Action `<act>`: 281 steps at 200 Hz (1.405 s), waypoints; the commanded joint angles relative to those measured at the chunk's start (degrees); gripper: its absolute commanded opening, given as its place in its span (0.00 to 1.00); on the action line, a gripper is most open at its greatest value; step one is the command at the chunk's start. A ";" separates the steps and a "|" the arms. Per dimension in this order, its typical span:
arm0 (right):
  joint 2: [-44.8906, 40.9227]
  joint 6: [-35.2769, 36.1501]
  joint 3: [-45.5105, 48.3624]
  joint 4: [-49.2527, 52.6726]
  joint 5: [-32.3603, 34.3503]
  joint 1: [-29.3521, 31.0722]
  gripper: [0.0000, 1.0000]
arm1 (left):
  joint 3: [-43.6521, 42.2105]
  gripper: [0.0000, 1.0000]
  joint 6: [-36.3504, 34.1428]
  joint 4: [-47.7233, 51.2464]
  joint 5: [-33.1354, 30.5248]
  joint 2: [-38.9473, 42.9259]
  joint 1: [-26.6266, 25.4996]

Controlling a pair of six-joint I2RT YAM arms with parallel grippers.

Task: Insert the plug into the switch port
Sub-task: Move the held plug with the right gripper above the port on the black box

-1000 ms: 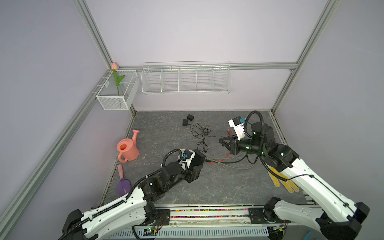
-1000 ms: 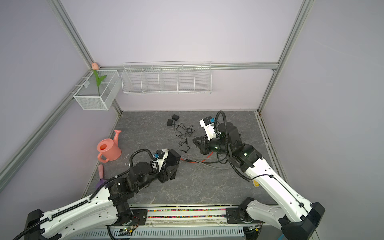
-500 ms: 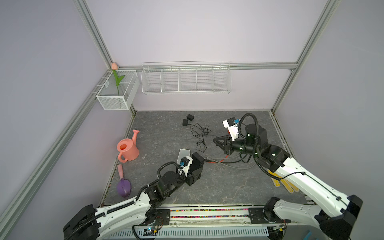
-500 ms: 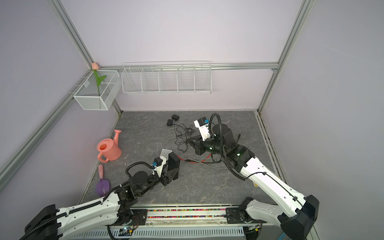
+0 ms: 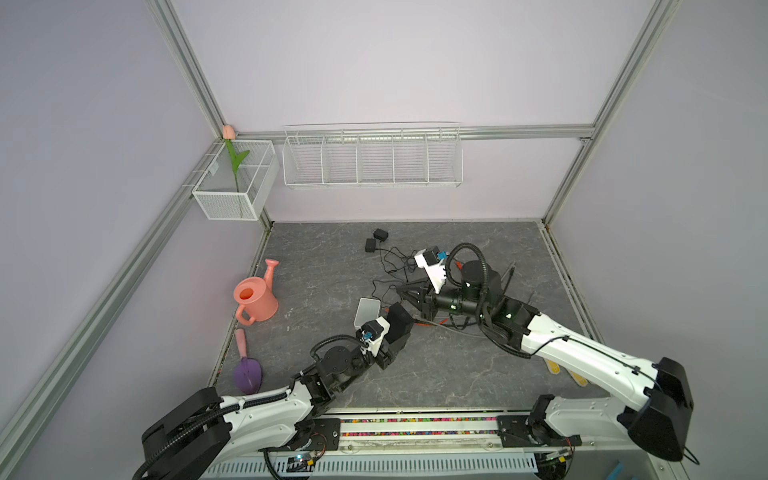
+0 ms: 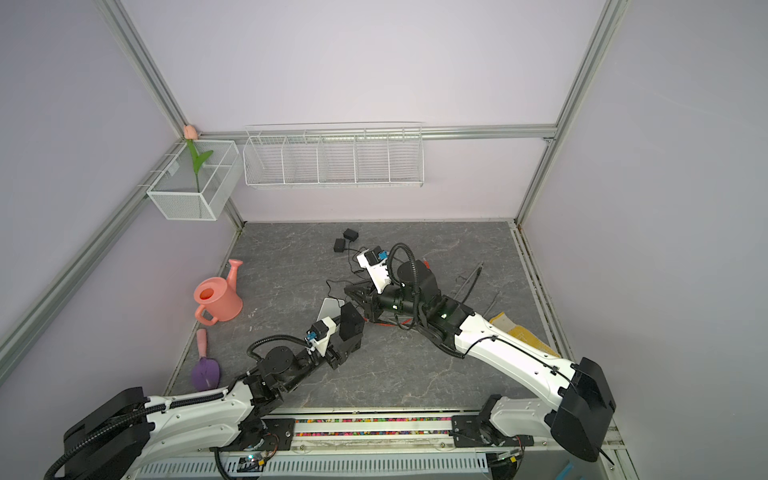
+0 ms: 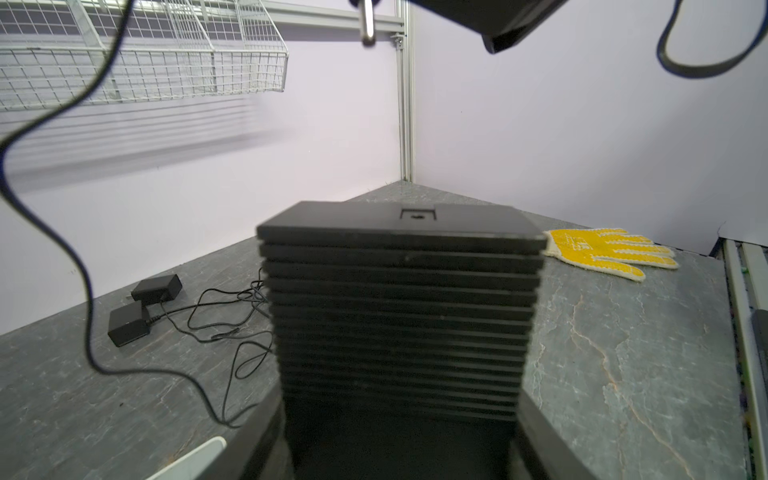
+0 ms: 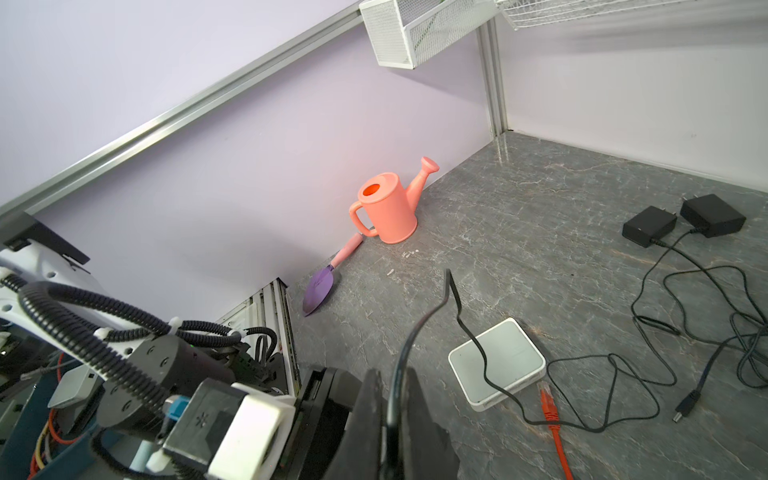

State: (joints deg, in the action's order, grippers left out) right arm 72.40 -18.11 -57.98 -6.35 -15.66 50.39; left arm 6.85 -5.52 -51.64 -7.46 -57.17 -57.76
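Right tool [image 8: 394, 419] pinching black cable [image 8: 417, 332], plug [image 7: 366, 28] blurred; left tool [image 7: 399, 440] clamping ribbed switch [image 7: 399, 311], fingertips cropped

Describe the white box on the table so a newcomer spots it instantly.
On the grey table, look mid-floor, beside the black ribbed box in the left pincer. The white box lies flat there, a black cable draped over it; everything near it is black or orange.

Light is soft and even from above; shadows are weak. Both top views are sharp, edges bent. In the wrist views the near black box [image 7: 401, 316] and cable [image 8: 395, 382] are blurred.
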 commanded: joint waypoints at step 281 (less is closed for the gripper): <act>-3.25 2.06 4.54 -0.19 11.53 7.17 0.06 | 0.33 0.00 0.89 4.62 -0.94 8.85 0.28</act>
State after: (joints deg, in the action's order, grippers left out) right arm 70.61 -15.40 -54.57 -7.16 -5.13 56.93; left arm 6.09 -4.80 -46.54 -8.10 -49.12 -57.76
